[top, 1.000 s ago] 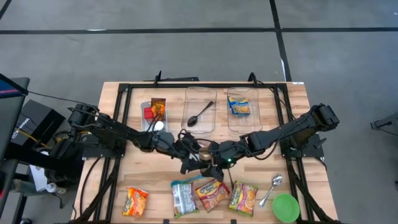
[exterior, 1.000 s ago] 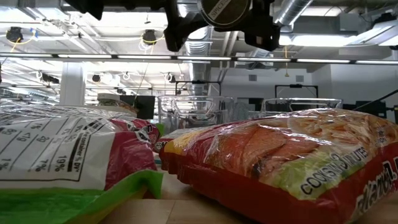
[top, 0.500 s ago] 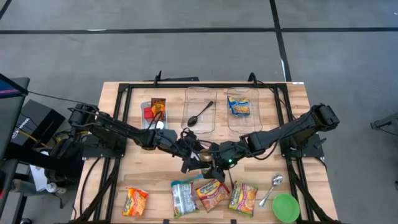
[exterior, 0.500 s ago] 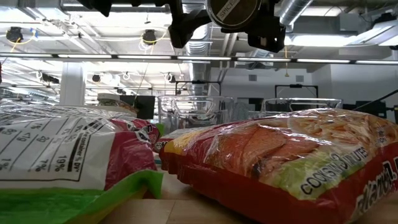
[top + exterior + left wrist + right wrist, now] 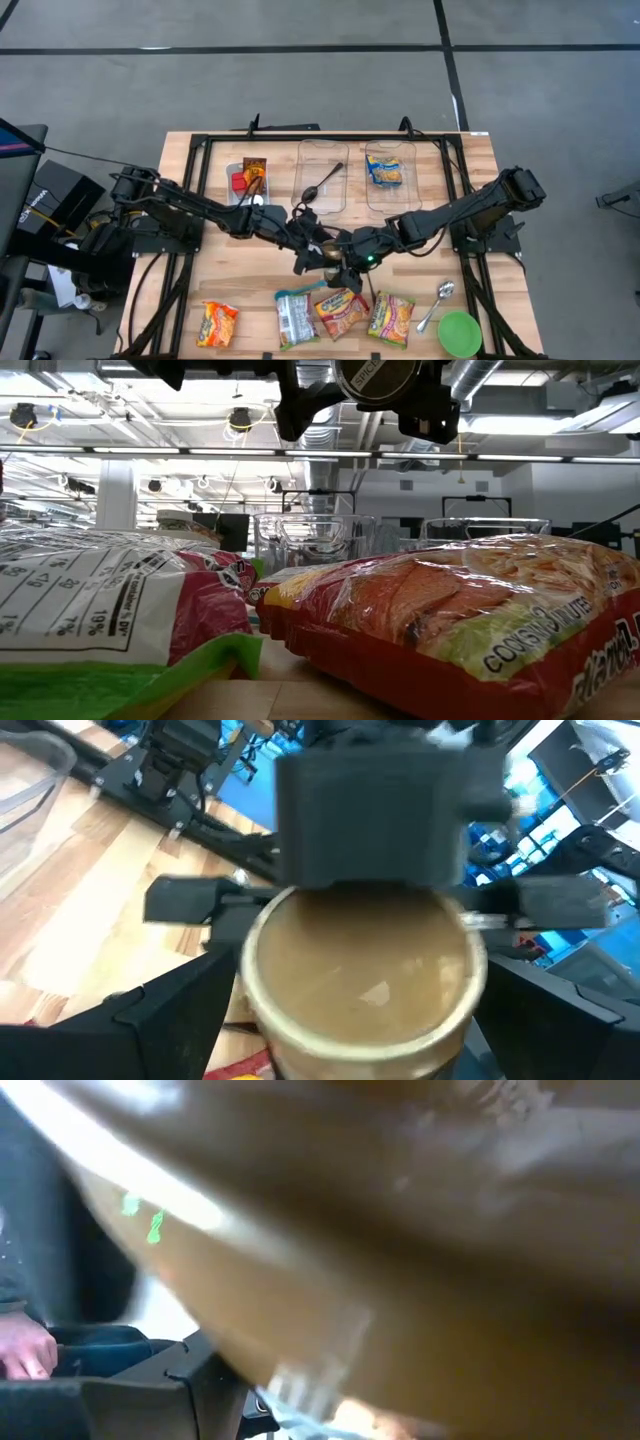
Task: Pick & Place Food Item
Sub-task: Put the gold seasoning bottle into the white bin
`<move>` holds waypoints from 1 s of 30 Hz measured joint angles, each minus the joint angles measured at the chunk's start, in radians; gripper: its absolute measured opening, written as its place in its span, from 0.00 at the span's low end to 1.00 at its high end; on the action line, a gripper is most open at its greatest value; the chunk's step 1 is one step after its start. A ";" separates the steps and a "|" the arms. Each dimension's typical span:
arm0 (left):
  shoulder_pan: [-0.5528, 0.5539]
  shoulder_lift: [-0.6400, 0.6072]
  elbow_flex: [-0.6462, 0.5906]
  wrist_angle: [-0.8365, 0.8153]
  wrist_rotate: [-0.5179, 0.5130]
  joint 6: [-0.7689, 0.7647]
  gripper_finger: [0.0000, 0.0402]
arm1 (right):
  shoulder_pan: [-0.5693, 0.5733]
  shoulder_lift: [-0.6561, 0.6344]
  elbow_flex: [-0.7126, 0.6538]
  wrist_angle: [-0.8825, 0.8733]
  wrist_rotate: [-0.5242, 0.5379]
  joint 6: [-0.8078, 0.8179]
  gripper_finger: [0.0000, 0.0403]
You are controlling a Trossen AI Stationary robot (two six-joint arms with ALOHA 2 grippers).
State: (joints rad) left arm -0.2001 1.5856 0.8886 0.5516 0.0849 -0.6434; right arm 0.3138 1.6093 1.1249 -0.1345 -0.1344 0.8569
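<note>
The right gripper (image 5: pixel 338 256) grasps a gold can (image 5: pixel 362 970) above the noodle packets (image 5: pixel 340 312). The left gripper (image 5: pixel 312 250) hangs just beside it, fingers spread and empty.

An industrial lab: bare concrete floor (image 5: pixel 300 90), exposed ceiling ducts (image 5: pixel 480 375), strip lights (image 5: pixel 150 452)

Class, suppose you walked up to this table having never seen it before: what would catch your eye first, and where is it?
Most striking are the two dark arms meeting over the middle of the table, where the right gripper holds a round gold-topped can up before the open left gripper. Below them, along the near edge, lies a row of bright noodle packets, with a green bowl at the right corner. Three clear trays sit along the far side.
</note>
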 joint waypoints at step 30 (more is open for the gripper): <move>0.000 0.000 0.000 0.013 -0.002 0.003 0.84 | 0.000 0.000 0.000 0.013 0.000 0.000 0.70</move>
State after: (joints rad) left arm -0.2005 1.5860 0.8886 0.5645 0.0832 -0.6403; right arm 0.3138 1.6096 1.1252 -0.1211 -0.1349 0.8566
